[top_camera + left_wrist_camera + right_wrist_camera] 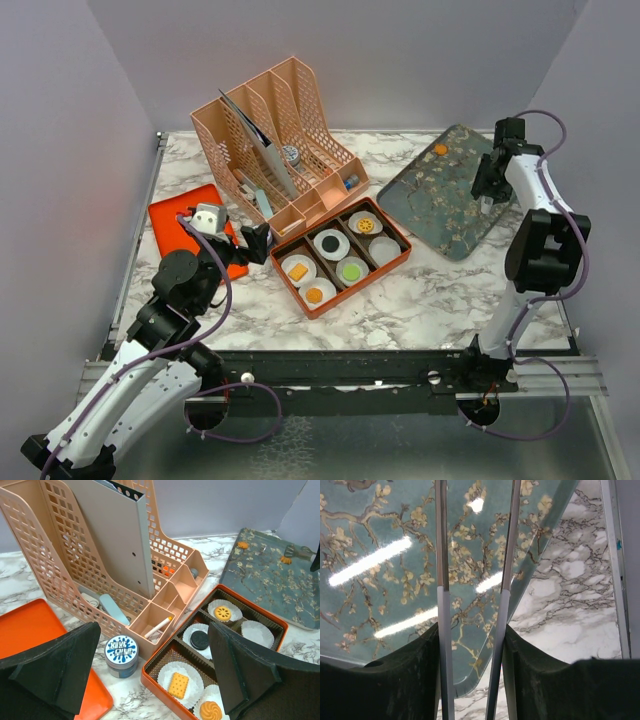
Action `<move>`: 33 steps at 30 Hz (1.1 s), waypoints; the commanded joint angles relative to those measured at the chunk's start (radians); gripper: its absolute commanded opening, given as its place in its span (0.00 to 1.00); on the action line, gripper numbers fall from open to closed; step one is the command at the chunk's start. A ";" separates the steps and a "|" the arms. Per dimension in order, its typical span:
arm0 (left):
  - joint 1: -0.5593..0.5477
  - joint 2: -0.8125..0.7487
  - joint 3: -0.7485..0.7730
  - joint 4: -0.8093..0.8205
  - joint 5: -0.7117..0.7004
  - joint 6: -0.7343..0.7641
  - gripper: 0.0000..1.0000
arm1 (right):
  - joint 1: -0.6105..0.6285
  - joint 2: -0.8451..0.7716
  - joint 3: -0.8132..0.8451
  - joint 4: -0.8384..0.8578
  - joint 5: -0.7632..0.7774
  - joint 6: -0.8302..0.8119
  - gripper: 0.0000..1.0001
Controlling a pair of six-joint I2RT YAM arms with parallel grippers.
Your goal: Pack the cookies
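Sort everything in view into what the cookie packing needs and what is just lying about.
For the job: cookies, orange compartment box, paper cups, floral tray, metal tongs in the right end effector.
Lying about: pink desk organiser, grey folder, blue-and-white tin, flat orange tray (perhaps the box's lid).
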 commanded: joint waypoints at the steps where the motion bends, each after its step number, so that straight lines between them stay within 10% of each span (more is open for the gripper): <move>1: -0.007 -0.001 -0.008 0.020 0.017 -0.001 0.99 | -0.014 0.050 0.055 0.021 -0.017 0.003 0.48; 14: -0.010 0.001 -0.009 0.020 0.016 0.000 0.99 | -0.023 0.141 0.108 0.007 -0.043 -0.001 0.47; 33: -0.010 -0.010 -0.008 0.021 0.017 -0.003 0.99 | -0.022 -0.033 -0.032 0.008 -0.139 -0.004 0.19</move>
